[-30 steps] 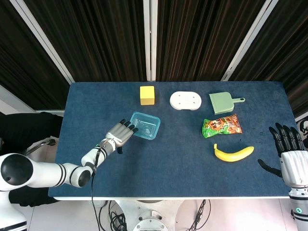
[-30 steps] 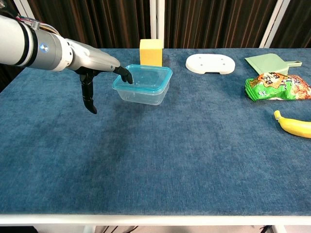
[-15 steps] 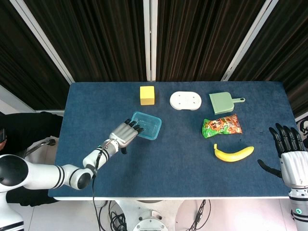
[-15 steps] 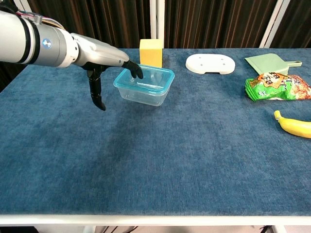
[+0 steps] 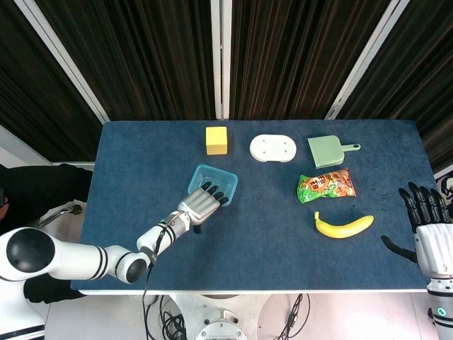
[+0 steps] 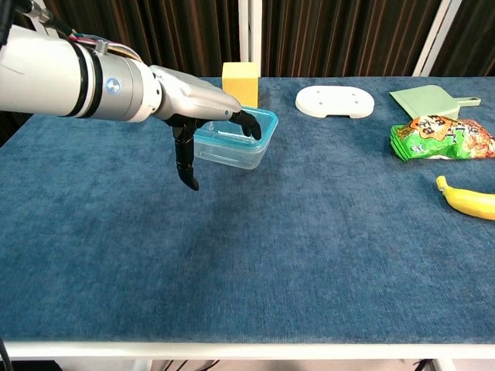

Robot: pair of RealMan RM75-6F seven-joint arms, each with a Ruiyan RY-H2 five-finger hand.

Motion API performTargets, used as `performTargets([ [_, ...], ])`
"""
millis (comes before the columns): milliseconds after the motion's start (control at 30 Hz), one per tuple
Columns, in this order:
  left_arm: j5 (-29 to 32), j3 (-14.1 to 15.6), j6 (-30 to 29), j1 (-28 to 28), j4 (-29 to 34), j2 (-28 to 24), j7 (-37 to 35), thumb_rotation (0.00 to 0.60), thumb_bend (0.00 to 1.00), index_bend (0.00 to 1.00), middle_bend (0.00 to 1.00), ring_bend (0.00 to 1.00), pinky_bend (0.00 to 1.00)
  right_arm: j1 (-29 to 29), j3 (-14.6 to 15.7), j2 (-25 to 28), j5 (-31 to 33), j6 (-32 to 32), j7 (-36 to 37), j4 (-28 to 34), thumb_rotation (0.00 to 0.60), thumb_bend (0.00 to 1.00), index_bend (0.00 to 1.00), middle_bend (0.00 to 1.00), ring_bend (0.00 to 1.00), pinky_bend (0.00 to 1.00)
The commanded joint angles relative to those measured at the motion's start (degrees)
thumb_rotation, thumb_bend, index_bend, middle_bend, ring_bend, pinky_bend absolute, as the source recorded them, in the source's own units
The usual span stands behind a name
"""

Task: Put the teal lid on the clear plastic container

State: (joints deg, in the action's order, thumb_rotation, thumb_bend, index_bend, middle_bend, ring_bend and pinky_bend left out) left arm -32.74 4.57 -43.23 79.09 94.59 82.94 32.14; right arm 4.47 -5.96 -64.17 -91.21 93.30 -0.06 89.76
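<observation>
Head view first: the clear plastic container (image 5: 214, 183) lies left of the frame centre on the blue table (image 5: 269, 227), and its teal lid (image 5: 219, 178) already sits on its rim. The left hand (image 5: 204, 204) lies flat over the near part of it, fingers stretched out and side by side, holding nothing; the fingertips (image 5: 216, 196) reach onto the lid top. The right hand (image 5: 425, 219) is at the lower right edge of the frame, spread open and empty, well apart from everything. Above the container stands a yellow block (image 5: 216, 139); a white tray (image 5: 273, 148), a green dustpan (image 5: 330, 150), a snack bag (image 5: 325, 185) and a banana (image 5: 344, 226) lie to the right, none in the way.

Chest view: the left hand (image 6: 203, 104) comes from the upper left, palm down, with the dark fingertips (image 6: 249, 124) over the lid (image 6: 240, 127) and the thumb hanging down in front of the container wall (image 6: 232, 153). Whether the fingertips press the lid or only hover just above, I cannot tell. The right hand does not show here.

I judge that the step is to seat the lid. To do it well, the hand should press straight down with flat fingers near the lid centre, then along the edges, because a push from one side only could tip or slide the light container toward the yellow block (image 6: 240, 83). The thumb should stay clear of the wall.
</observation>
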Motion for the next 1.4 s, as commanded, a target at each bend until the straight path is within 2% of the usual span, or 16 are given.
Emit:
performTargets([
  [33, 1.0, 0.4, -0.6, -0.1, 0.0, 0.4, 0.8, 0.600, 0.00, 0.12, 0.08, 0.00, 0.06, 0.0, 0.0, 0.0, -0.1, 0.0, 0.0, 0.0, 0.600, 0.04, 0.00, 0.00, 0.00, 0.00],
  [300, 1.2, 0.7, -1.1, -1.2, -0.8, 1.8, 1.5, 0.600, 0.00, 0.12, 0.08, 0.00, 0.06, 0.1, 0.0, -0.1, -0.2, -0.1, -0.3, 0.1, 0.600, 0.04, 0.00, 0.00, 0.00, 0.00],
  [633, -2.3, 0.6, -2.6, -4.3, -3.1, 3.7, 1.0, 0.600, 0.00, 0.12, 0.08, 0.00, 0.06, -0.1, 0.0, 0.0, -0.1, 0.1, -0.7, 0.6, 0.600, 0.04, 0.00, 0.00, 0.00, 0.00],
  [733, -3.6, -0.3, -2.8, -5.2, -2.6, 3.1, 0.0, 0.600, 0.00, 0.12, 0.08, 0.00, 0.06, -0.1, -0.1, 0.1, -0.2, 0.2, -0.8, 0.7, 0.600, 0.04, 0.00, 0.00, 0.00, 0.00],
  [900, -7.6, -3.2, -3.8, -8.0, 0.8, -1.3, -5.5, 0.600, 0.00, 0.12, 0.08, 0.00, 0.07, 0.0, -0.1, 0.4, -0.3, 0.0, -0.6, 0.9, 0.600, 0.04, 0.00, 0.00, 0.00, 0.00],
  [1100, -14.8, -6.3, -9.8, -16.5, 4.7, -8.8, -17.2, 0.600, 0.00, 0.13, 0.08, 0.00, 0.07, 1.5, 0.2, 2.6, 0.8, -4.3, 2.8, 1.0, 0.600, 0.04, 0.00, 0.00, 0.00, 0.00],
  [1267, -17.5, -5.1, -19.5, -26.2, 5.1, -13.9, -22.7, 0.600, 0.00, 0.13, 0.08, 0.00, 0.07, 3.2, 0.2, 4.6, 2.4, -8.7, 6.2, 0.4, 0.600, 0.04, 0.00, 0.00, 0.00, 0.00],
  [1400, -19.7, -3.3, -26.8, -34.1, 1.8, -15.2, -25.9, 0.600, 0.00, 0.13, 0.09, 0.00, 0.05, 4.1, 0.3, 4.6, 3.2, -10.8, 9.2, -1.4, 0.600, 0.05, 0.00, 0.01, 0.00, 0.00],
])
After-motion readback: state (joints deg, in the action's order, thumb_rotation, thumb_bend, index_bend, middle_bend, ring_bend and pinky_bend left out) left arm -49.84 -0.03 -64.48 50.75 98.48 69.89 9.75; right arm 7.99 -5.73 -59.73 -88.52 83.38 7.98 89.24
